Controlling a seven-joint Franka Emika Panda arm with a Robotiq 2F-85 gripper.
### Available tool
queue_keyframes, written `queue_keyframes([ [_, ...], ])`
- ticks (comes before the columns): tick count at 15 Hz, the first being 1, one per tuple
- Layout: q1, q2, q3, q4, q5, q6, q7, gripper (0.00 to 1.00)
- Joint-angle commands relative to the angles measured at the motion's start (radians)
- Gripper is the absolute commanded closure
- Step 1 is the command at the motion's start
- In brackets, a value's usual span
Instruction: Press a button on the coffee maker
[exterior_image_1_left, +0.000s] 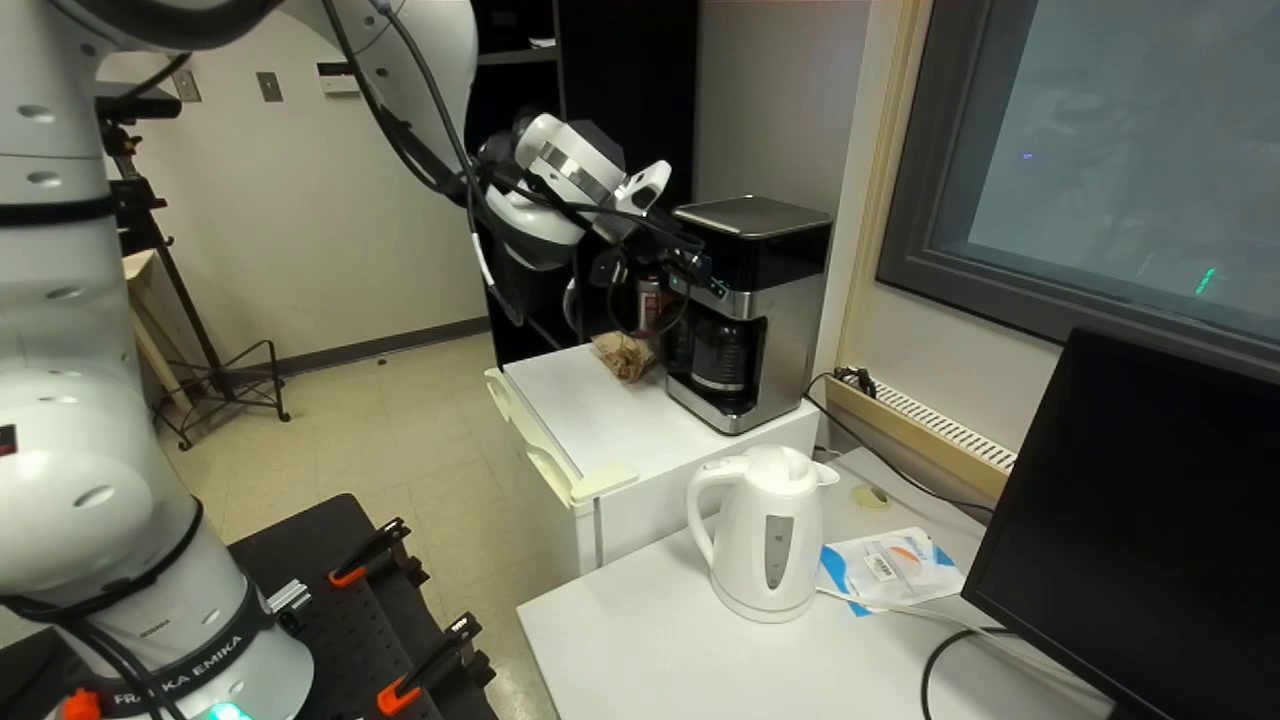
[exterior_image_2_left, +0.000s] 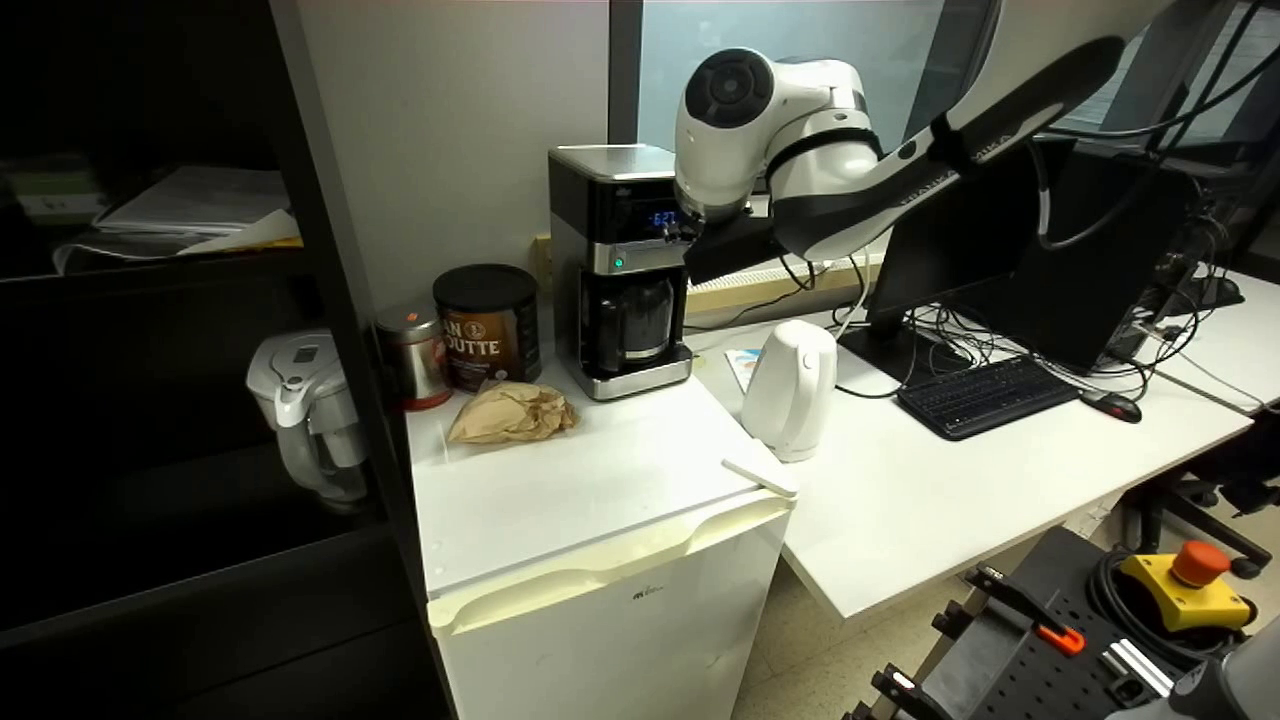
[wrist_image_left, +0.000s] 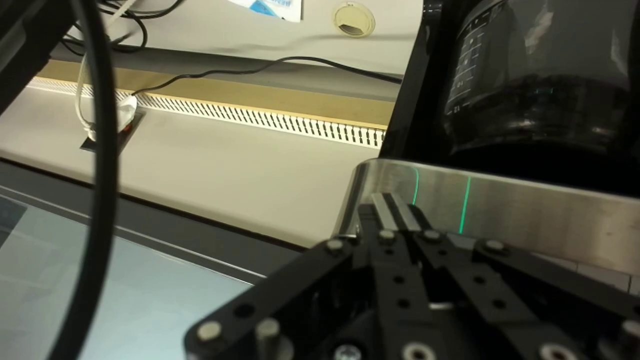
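Observation:
The coffee maker (exterior_image_1_left: 795, 345) is a black box with a silvery-grey band and a dark glass carafe (exterior_image_2_left: 647, 320). It stands upright on a white mini fridge in both exterior views. Its front (exterior_image_2_left: 600, 215) has a lit blue display and a green light on the band. My gripper (exterior_image_1_left: 708, 285) is at the front of the machine, near its upper band. In the wrist view my gripper (wrist_image_left: 395, 212) is shut, its fingertips together with nothing between them, in front of the steel band (wrist_image_left: 525, 210). Green streaks show on the band. I cannot tell whether the tips touch it. The buttons by the tips are hidden.
A white kettle jug (exterior_image_1_left: 765, 540) stands on the desk beside the fridge (exterior_image_2_left: 590, 490). A crumpled paper bag (exterior_image_2_left: 512, 412), a coffee can (exterior_image_2_left: 490, 330) and a metal canister (exterior_image_2_left: 415, 355) are beside the machine. A monitor (exterior_image_1_left: 1140, 520) and a window (exterior_image_1_left: 1110, 150) are nearby.

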Motion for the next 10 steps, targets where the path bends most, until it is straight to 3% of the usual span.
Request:
queue_keyframes([
  [1, 0.016, -0.015, -0.018, -0.012, -0.023, 0.044, 0.025, 0.98],
  [10, 0.015, -0.245, 0.014, -0.275, -0.107, 0.12, 0.057, 0.99],
])
